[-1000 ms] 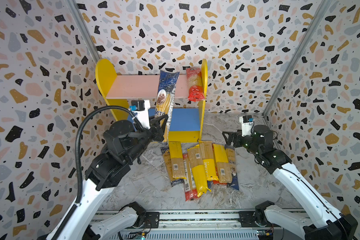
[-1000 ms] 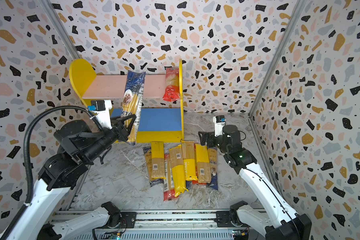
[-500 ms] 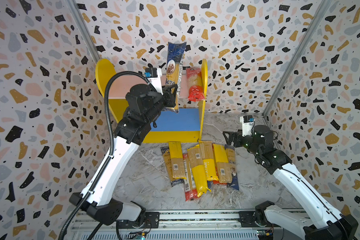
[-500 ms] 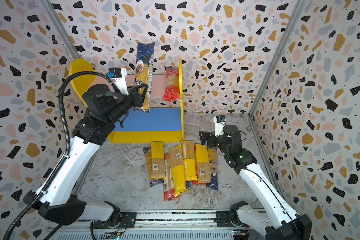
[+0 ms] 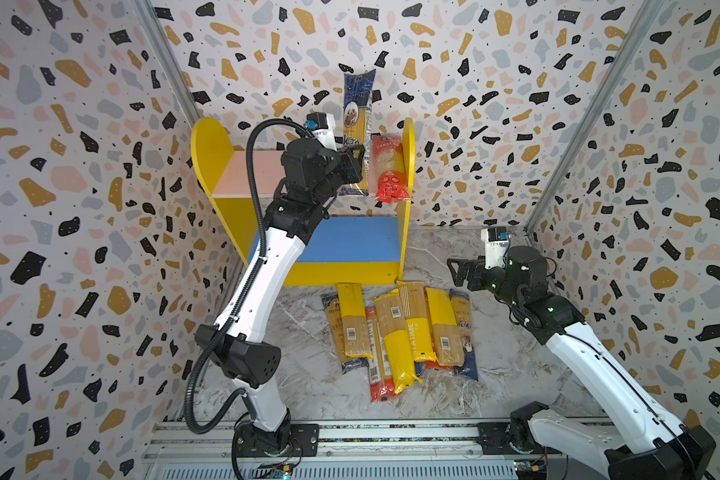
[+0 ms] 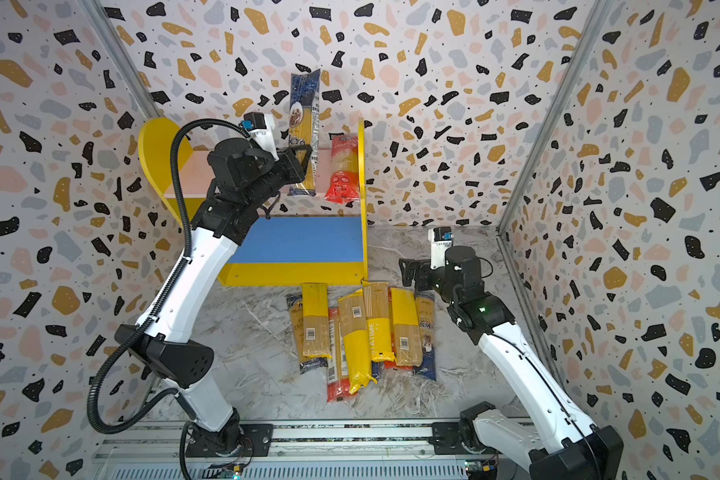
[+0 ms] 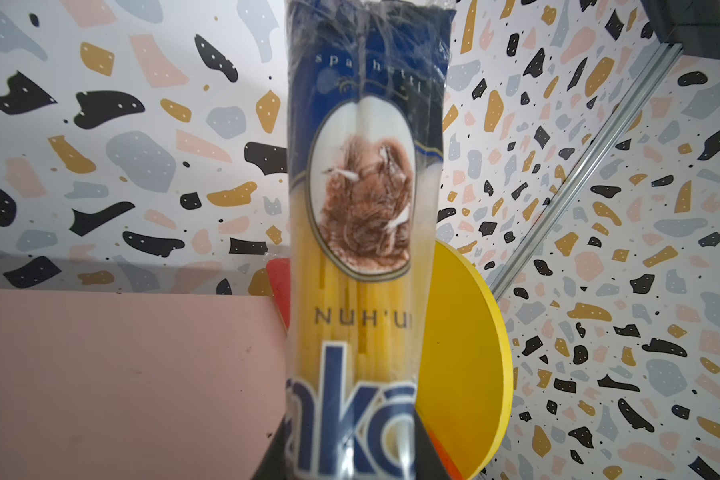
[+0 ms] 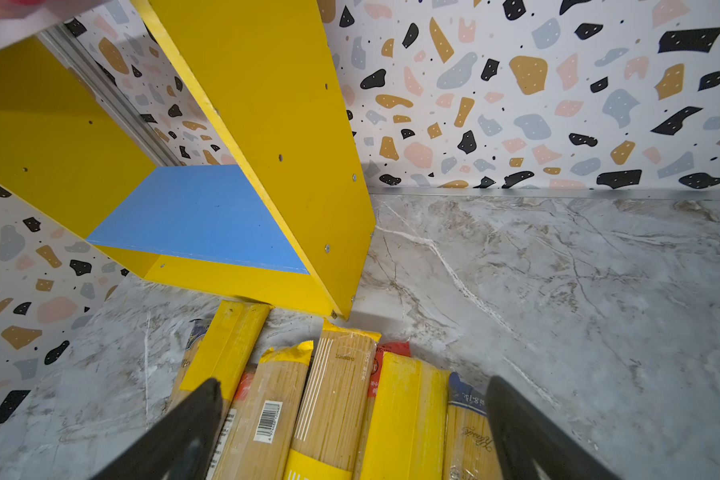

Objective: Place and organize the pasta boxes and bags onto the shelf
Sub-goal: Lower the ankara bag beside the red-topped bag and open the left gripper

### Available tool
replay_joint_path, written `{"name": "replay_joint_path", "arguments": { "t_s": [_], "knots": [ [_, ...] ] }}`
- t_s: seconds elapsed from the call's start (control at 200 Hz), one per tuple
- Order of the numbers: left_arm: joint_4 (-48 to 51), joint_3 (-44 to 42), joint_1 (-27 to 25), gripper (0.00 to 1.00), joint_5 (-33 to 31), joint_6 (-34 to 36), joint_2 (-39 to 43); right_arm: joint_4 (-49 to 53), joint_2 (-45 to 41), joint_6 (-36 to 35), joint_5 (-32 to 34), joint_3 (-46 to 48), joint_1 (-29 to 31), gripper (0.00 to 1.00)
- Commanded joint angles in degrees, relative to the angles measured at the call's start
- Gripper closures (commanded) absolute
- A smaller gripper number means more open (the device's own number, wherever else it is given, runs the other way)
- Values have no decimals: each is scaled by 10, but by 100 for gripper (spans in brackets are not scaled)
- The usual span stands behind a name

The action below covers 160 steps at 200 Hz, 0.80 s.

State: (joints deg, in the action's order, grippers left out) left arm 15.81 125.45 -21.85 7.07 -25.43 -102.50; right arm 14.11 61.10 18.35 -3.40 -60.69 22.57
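Left gripper [image 5: 352,160] clenched a blue bag [image 5: 356,108], held upright over the shelf's [image 5: 208,145] pink board [image 5: 246,174], just beside a red bag [image 5: 388,168]. Right gripper [image 5: 454,272] stood spread and empty near the floor packs [image 5: 395,332].

Terrazzo-print walls [image 5: 80,166] (black, ochre, pink, grey flecks) enclose a grey marbled floor [image 5: 300,324], evenly lit

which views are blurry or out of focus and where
Left wrist view: the held blue spaghetti bag is soft, most at its lower print. Right wrist view: the right gripper fingers are blurred; the packs behind are sharp. Both top views: sharp, evenly lit.
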Motion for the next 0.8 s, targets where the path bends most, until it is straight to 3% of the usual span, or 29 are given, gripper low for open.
{"name": "replay_joint_path", "arguments": {
  "t_s": [0.0,0.3,0.796],
  "knots": [
    [-77,66,3,100,3,-16,9,8,6,-2,8,-23,3,1],
    [11,132,7,100,-3,-46,-32,-6,26,-5,5,-22,3,1],
    [-5,107,6,100,11,-65,-38,-9,42,-13,1,-31,2,1]
  ]
}}
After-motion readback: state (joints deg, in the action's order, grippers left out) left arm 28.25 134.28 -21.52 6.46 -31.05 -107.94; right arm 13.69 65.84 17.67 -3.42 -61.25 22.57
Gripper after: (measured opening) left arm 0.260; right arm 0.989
